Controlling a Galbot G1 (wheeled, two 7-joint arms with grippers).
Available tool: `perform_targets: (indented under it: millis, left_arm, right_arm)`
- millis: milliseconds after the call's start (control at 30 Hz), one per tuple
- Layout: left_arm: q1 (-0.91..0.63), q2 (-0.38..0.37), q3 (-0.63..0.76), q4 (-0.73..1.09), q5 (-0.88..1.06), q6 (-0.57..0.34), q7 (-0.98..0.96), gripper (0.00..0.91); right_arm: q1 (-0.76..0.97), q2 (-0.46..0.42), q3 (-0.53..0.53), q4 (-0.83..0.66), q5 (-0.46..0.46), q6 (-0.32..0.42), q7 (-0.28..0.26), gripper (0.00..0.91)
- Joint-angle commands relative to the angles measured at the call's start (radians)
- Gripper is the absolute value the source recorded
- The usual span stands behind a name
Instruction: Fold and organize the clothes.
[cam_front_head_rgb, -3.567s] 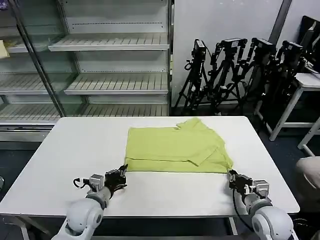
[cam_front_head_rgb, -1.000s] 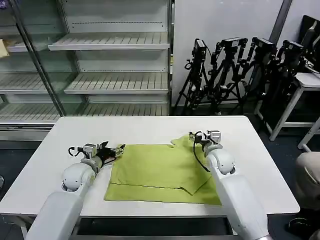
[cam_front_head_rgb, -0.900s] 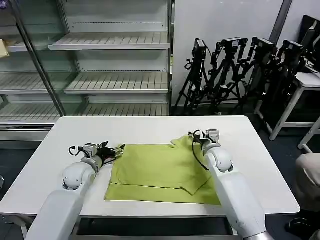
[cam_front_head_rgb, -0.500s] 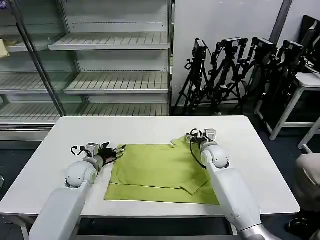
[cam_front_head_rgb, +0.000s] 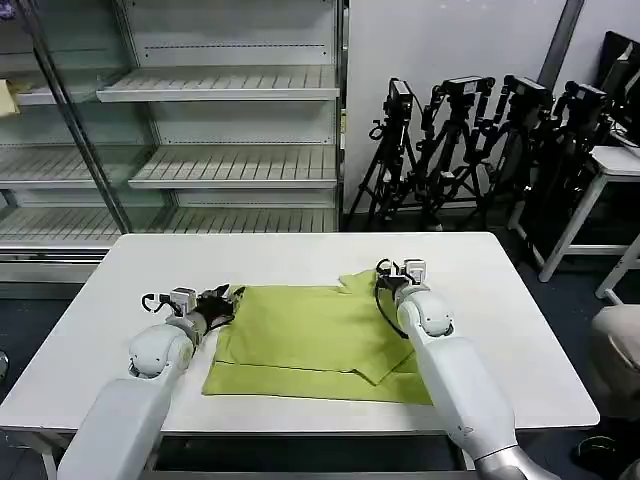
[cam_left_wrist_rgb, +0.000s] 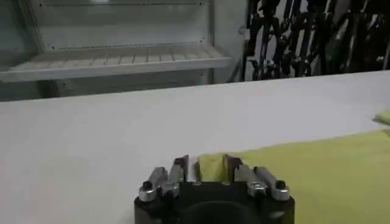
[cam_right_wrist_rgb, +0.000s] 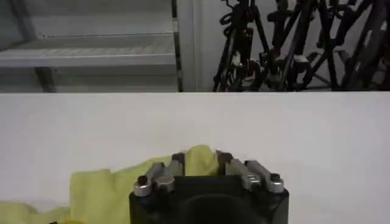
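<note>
T-shirt (cam_front_head_rgb: 320, 335) folded flat, long axis left-right, each gripper pinching a far corner

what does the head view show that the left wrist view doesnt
Head view alone: the whole folded T-shirt, both arms, and the right claw at the shirt's far right corner. Left wrist view alone: a close look at the left claw, its fingers on either side of the shirt's corner. Both share the white table, the shelves and the tripods behind.
</note>
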Motion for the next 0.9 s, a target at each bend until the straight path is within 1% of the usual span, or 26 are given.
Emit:
perform_targets:
  millis: [33,200,300,433,667,900]
  left_arm:
    - [-0.001,0.0,0.002,0.003,0.0,0.004,0.006,0.02]
    - [-0.003,-0.002,-0.001,-0.007,-0.005,0.003,0.007,0.02]
    - [-0.01,-0.001,-0.014,-0.023,-0.026,0.002,-0.002,0.02]
    - [0.0,0.017,-0.025,-0.069,-0.067,0.003,-0.013,0.02]
    - [0.103,0.038,-0.061,-0.195,-0.091,0.002,-0.015,0.02]
    - [0.222,0.052,-0.112,-0.329,-0.104,0.0,-0.015,0.02]
  right_arm:
    - [0.004,0.002,-0.001,0.002,-0.006,0.003,-0.007,0.0]
    - [-0.022,-0.018,-0.01,0.102,-0.02,0.011,-0.006,0.0]
    - [-0.044,-0.04,-0.016,0.169,-0.009,0.003,0.0,0.0]
    - [-0.108,-0.089,-0.019,0.293,0.029,0.001,0.01,0.0]
    - [-0.227,-0.159,0.006,0.462,0.065,0.0,0.017,0.0]
    - [-0.356,-0.192,0.041,0.599,0.074,0.001,0.019,0.0]
